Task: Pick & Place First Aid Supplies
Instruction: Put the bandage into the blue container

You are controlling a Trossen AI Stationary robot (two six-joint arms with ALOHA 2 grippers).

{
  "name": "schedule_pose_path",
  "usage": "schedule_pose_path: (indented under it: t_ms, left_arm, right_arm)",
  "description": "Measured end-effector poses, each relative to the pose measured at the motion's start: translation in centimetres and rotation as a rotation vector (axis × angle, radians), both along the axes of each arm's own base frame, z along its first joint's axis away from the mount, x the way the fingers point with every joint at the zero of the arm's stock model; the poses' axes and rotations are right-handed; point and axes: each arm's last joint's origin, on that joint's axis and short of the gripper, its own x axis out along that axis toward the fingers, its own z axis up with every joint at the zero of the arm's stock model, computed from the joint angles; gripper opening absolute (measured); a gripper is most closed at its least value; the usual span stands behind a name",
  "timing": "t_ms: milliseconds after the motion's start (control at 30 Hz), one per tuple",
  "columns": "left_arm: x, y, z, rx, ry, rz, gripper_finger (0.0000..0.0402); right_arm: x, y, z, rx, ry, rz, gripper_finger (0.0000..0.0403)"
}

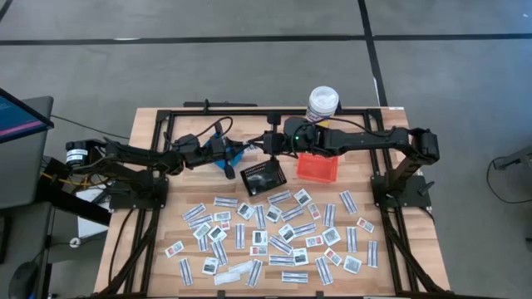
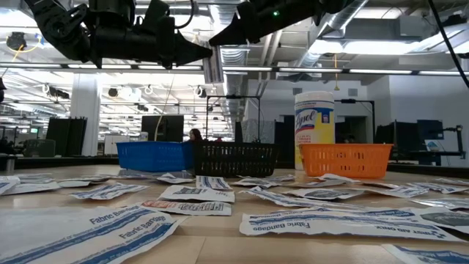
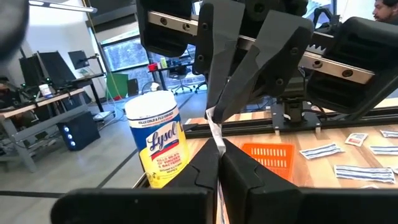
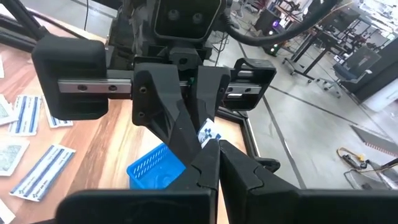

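A narrow white bandage packet (image 3: 215, 127) with blue print (image 4: 209, 134) hangs in the air between my two grippers, above the blue basket (image 4: 155, 168). My left gripper (image 3: 219, 163) and my right gripper (image 4: 217, 163) meet tip to tip over the far middle of the table (image 1: 249, 149), and both are shut on the packet. Many more white packets (image 1: 274, 237) lie flat and scattered across the table's near half. My left gripper pinches one end of the packet (image 3: 217, 144) between its two fingertips. It comes in roughly level from the table's left. The packet is lifted clear and seen edge-on, running across to the other gripper. My right gripper pinches the packet's other end (image 4: 210, 142) between its two fingertips. It comes from the table's right, slanting slightly down. The packet is clear of the table and spans the short gap to the left gripper's fingers (image 4: 180, 124).
A black basket (image 1: 263, 177) and an orange basket (image 1: 317, 167) stand beside the blue basket (image 1: 231, 155) near the table's middle. A tall white bottle with a yellow label (image 1: 322, 104) stands at the far edge. A black frame (image 1: 274, 112) runs around the table.
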Motion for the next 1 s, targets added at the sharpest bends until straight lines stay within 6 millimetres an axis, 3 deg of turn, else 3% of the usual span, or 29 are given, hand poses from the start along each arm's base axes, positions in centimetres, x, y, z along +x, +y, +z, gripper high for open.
schedule_pose_path:
  t_ms: [533,1000]
  left_arm:
    - [-0.01,0.18,-0.14,-0.015,0.014,0.054,0.0012]
    - [-0.01,0.19,-0.27,-0.018,0.023,0.059,0.0012]
  right_arm:
    - [0.12,0.28,0.26,-0.190,0.014,-0.018,0.0000]
    - [0.25,0.25,0.08,-0.156,0.006,-0.025,0.0000]
